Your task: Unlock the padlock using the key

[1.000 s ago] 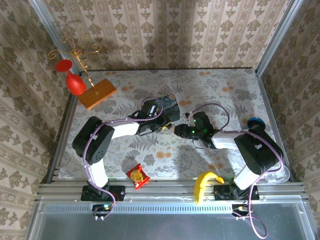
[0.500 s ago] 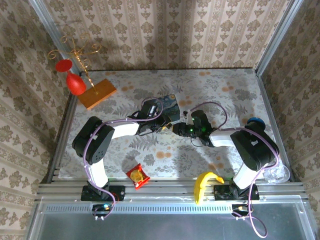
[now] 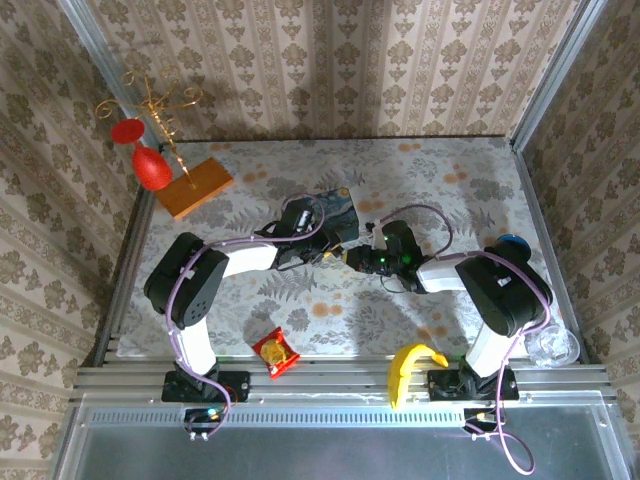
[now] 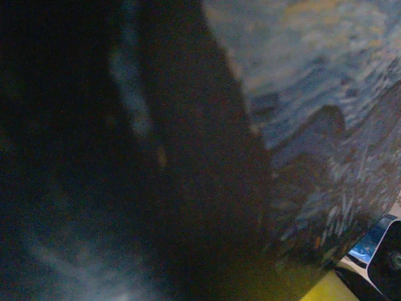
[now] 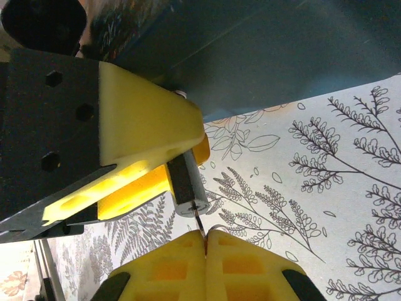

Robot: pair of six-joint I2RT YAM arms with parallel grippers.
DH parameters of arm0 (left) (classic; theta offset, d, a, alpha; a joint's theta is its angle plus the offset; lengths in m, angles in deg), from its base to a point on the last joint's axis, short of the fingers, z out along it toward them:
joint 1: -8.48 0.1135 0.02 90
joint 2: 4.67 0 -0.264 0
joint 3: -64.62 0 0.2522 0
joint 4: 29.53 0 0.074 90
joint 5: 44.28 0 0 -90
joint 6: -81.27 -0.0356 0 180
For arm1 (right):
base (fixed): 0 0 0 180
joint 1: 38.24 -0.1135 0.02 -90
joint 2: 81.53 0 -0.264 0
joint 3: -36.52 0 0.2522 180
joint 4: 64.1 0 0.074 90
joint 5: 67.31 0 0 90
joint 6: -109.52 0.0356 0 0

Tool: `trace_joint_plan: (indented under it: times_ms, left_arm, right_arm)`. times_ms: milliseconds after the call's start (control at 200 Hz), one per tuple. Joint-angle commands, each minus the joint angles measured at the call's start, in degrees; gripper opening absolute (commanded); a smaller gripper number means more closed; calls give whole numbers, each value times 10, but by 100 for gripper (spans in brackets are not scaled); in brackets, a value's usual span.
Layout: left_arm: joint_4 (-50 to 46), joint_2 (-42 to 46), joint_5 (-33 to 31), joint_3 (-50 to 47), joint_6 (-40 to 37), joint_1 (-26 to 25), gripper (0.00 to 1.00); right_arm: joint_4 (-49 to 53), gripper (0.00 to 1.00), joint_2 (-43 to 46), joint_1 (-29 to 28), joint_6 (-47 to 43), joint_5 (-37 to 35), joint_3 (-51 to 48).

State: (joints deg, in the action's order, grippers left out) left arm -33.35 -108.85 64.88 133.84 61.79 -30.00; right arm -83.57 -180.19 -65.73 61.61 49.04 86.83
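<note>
Right wrist view first: the padlock [image 5: 188, 191] is held just above the fern-printed table [image 5: 326, 188]. Its dark grey body is clamped between the yellow fingers [image 5: 144, 125] of the left gripper [image 5: 180, 164], and its silvery end face is turned toward the camera. Directly below, the right gripper [image 5: 205, 243] is shut tight, pads pressed together, and a thin sliver of the key [image 5: 197, 221] is pinched in the seam between them. The key's tip is right up at the lock's end face; whether it is inside the keyway or only touching it cannot be told. The blue painted tin [image 5: 282, 56] looms close behind both.

In the top external view, the left gripper [image 3: 333, 252] and right gripper [image 3: 360, 258] are met nose to nose at mid-table, just in front of the tin [image 3: 337, 208]. The lock itself is too small to be made out there. In the left wrist view, little beyond the tin's blurred painted surface [image 4: 326, 94] can be read.

Insertion is judged to be the step in hand; nothing suggests the shackle has been released. Next, the key would need to be pushed straight along the lock's axis until seated. It would then be turned by a roll of the right wrist against the left's clamp. So little of the blade is gripped that any misalignment could make it slip.
</note>
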Motion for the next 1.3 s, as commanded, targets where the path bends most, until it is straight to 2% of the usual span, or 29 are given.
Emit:
trace_joint_plan:
  times_ms: [0, 325, 440, 620, 720, 1105, 1295]
  left_arm:
    - [-24, -11, 68, -11, 22, -10, 0]
    - [-51, -28, 85, 12, 2, -44, 0]
    - [-46, -23, 82, 8, 1, -48, 0]
    - [-36, -13, 76, -2, 4, -47, 0]
    - [-24, -11, 75, -8, 9, -46, 0]
    - [3, -7, 76, -18, 23, -40, 0]
    - [2, -5, 73, -19, 22, -38, 0]
  right_arm:
    - [-60, 0, -8, 5, 1, 16, 4]
    - [-29, 0, -21, 5, -46, 13, 44]
    - [-63, 0, -36, 11, 9, 11, 45]
    - [-232, 0, -98, 27, 184, 37, 20]
    - [-296, 0, -126, 27, 242, 37, 8]
    - [-372, 0, -157, 30, 311, 38, 0]
    - [-365, 0, -151, 30, 309, 38, 2]
